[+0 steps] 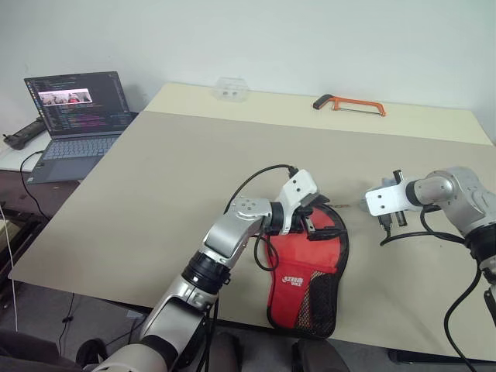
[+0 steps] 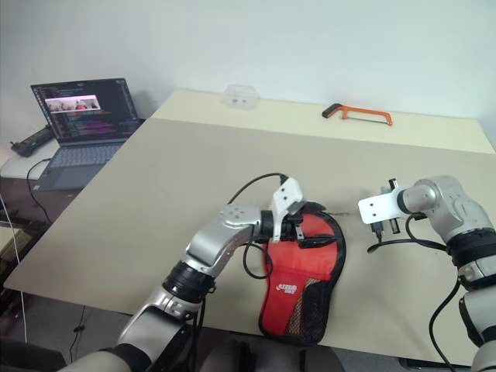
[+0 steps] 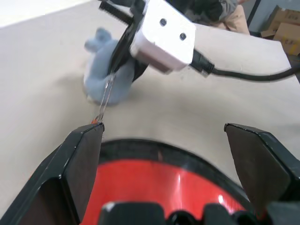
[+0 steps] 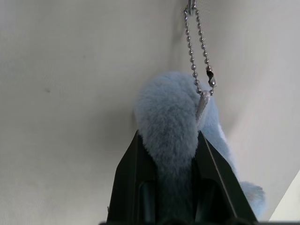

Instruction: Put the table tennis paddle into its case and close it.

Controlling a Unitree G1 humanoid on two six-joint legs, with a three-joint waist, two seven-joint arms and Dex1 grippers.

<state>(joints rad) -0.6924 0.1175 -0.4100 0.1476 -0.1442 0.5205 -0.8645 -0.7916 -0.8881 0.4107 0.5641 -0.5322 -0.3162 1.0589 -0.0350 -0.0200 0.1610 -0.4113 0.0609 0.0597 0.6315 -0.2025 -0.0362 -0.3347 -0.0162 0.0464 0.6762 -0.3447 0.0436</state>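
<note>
The case (image 1: 304, 273) lies near the table's front edge, red side up, with a white logo, a black mesh pocket and a black zipper rim. My left gripper (image 3: 164, 133) hovers open just over its round end, nothing between the fingers. To the right of the case, my right gripper (image 4: 168, 136) is shut on the grey plush charm (image 4: 168, 110). Its bead chain (image 4: 199, 51) runs back toward the case. The left wrist view shows the charm (image 3: 105, 77) resting on the table under the right gripper. The table tennis paddle is hidden.
An orange hacksaw (image 1: 350, 105) and a small clear plastic piece (image 1: 230, 89) lie at the table's far edge. An open laptop (image 1: 77, 112) sits on a side desk at the left. The tan table (image 1: 170, 186) stretches wide behind the case.
</note>
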